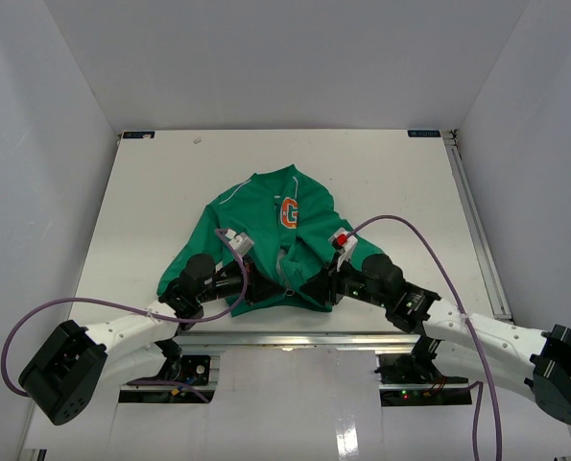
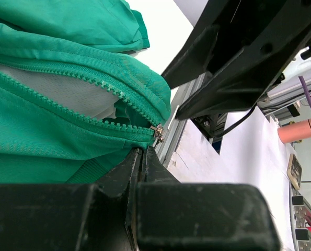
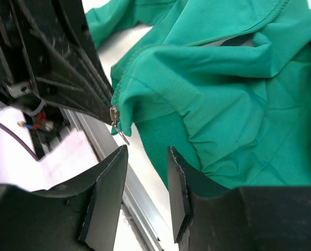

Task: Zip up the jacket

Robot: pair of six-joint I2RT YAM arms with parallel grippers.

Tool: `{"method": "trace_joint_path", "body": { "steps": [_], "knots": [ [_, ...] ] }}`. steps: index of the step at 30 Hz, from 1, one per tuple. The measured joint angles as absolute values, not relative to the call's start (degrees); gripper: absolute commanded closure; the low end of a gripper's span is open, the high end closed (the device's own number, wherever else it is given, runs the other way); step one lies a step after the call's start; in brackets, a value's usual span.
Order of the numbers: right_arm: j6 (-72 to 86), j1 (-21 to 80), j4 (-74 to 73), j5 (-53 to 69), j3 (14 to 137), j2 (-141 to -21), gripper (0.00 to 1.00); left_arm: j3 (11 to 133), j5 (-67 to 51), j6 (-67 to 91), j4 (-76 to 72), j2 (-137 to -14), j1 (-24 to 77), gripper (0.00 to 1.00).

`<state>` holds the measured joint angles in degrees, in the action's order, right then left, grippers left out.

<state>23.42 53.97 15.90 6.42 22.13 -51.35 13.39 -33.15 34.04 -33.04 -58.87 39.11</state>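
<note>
The green jacket [image 1: 266, 235] with an orange "G" lies flat, its hem at the table's near edge. Its zipper is open above the slider [image 2: 157, 133], with pale lining [image 2: 56, 91] showing between the teeth. My left gripper [image 2: 141, 152] is shut on the jacket's hem just below the slider. It also shows in the top view [image 1: 266, 288]. My right gripper [image 3: 145, 154] is open, its jaws in the air well above the table, just short of the slider's pull tab. The slider's pull tab [image 3: 121, 132] hangs just above its left fingertip [image 3: 118, 157]. The right gripper also shows in the top view [image 1: 319, 286].
A metal rail [image 3: 129, 201] runs along the table's near edge under both grippers. White walls enclose the table [image 1: 170, 182] on three sides. Purple cables [image 1: 419, 235] loop from both arms. The left gripper's black body [image 3: 56, 57] fills the right wrist view's upper left.
</note>
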Motion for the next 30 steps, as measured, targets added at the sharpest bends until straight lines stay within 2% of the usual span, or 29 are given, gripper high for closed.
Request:
{"method": "trace_joint_path", "body": {
  "steps": [9,24,30],
  "knots": [
    [19.82,60.09,16.31,0.82,23.55,-55.72,0.63,13.39,-33.23,34.31,-33.0,-58.63,39.1,1.0],
    [19.0,62.28,17.99,-1.56,24.79,-58.29,0.63,13.39,-33.26,34.57,-33.05,-58.77,39.09,1.0],
    [18.96,63.53,18.17,-2.06,25.08,-58.66,0.59,13.39,-33.26,34.57,-33.06,-59.03,39.11,1.0]
  ]
}}
